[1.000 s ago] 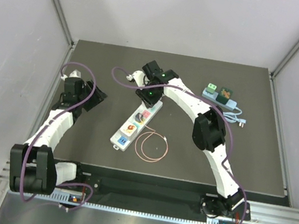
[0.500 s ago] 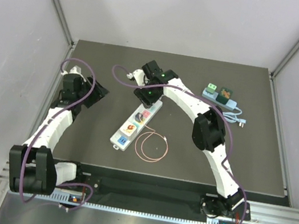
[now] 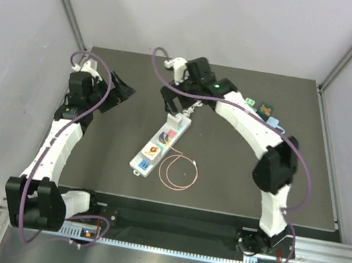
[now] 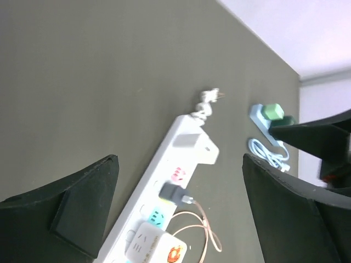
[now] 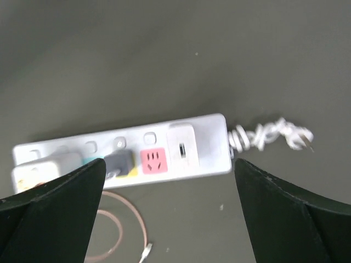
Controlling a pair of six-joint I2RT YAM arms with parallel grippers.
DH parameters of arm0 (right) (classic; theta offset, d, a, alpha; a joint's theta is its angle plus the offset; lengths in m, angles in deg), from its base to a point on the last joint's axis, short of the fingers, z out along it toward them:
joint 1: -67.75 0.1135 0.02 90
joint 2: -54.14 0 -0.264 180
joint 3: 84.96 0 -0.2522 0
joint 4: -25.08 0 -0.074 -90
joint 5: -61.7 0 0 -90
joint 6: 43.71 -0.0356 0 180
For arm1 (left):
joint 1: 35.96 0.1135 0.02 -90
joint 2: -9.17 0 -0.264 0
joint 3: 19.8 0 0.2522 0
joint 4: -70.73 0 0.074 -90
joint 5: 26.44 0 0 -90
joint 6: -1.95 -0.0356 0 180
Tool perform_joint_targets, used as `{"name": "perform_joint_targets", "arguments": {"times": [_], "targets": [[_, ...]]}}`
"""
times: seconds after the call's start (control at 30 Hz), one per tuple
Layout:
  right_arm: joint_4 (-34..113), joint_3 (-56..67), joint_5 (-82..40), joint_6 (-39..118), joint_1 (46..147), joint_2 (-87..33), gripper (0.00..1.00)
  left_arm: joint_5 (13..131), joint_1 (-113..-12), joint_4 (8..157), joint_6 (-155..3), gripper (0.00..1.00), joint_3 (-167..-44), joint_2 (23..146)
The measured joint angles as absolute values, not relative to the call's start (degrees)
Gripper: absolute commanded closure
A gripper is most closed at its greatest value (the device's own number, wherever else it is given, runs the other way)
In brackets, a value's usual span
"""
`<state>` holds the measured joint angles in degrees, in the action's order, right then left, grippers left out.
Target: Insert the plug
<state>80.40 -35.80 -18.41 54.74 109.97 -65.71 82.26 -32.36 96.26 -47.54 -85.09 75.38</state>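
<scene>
Near mid-table, your dark grey plug [image 5: 119,163] sits in the long white plastic power strip [image 3: 160,144]. Your right gripper [image 5: 169,164] has lifted off toward the far side, fingers spread and empty like the left gripper [image 4: 180,159], so insertion looks finished.

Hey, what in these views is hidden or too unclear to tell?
Top view: the right arm covers most of the blue power strip's cord.
Right wrist view: a claw finger hides part of the strip's lower edge.
Left wrist view: the bottom edge cuts off the strip's near end.
Black plug: blurred in the right wrist view, seating unclear.
</scene>
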Motion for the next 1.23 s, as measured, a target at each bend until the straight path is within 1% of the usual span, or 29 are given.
{"name": "perform_joint_targets", "arguments": {"times": [0.13,0.33,0.47,0.67,0.77,0.83,1.23], "targets": [[75.55,-22.90,-18.87,47.44,106.16,-50.72,0.00,83.70,-35.66,97.09,-51.78,0.02,-89.90,74.33],[67.20,2.47,-23.76,34.06,96.00,-22.96,0.00,85.43,-47.12,98.91,-57.86,0.01,-92.85,71.91],[64.09,17.57,-25.62,27.66,96.48,-6.63,0.00,90.87,-51.79,99.10,-60.35,0.01,-93.44,71.89],[63.39,28.44,-31.96,21.49,96.72,9.59,0.00,96.44,-51.97,96.63,-59.91,0.01,-87.56,66.84],[63.22,31.15,-33.73,19.61,96.72,13.91,0.00,97.51,-51.97,95.61,-59.69,0.01,-86.49,63.86],[63.13,31.39,-34.58,19.02,96.72,14.77,0.00,97.95,-51.97,94.36,-59.74,0.01,-86.47,62.46],[61.32,31.34,-35.83,18.13,96.72,11.49,0.00,97.62,-51.97,93.11,-61.16,0.01,-86.58,60.80]]}}
